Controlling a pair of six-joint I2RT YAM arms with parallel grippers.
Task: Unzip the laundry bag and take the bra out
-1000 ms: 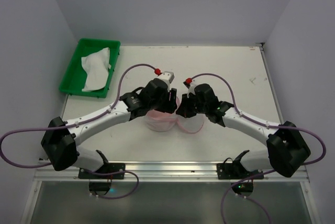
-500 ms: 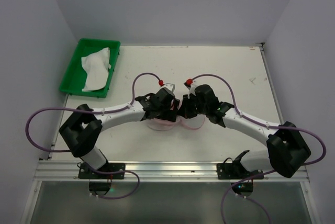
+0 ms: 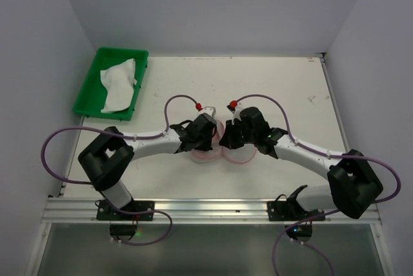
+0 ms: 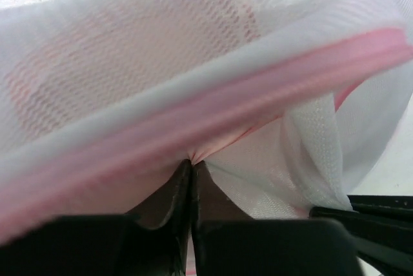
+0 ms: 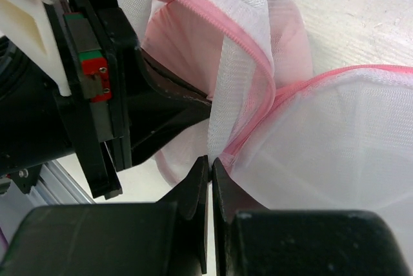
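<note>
Our left hand (image 4: 190, 167) clamps the pink trim (image 4: 258, 92) of the bag (image 4: 129, 50) on the counter (image 3: 290, 82), and our right hand (image 5: 210, 161) clamps its mesh (image 5: 322, 134).

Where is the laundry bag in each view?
Top external: bag at picture centre, largely covered.
Left wrist: bag fills the frame, pinched by the left claw.
Right wrist: bag across top and right, pinched by the right claw.
Shared landmark: pink zip trim.
</note>
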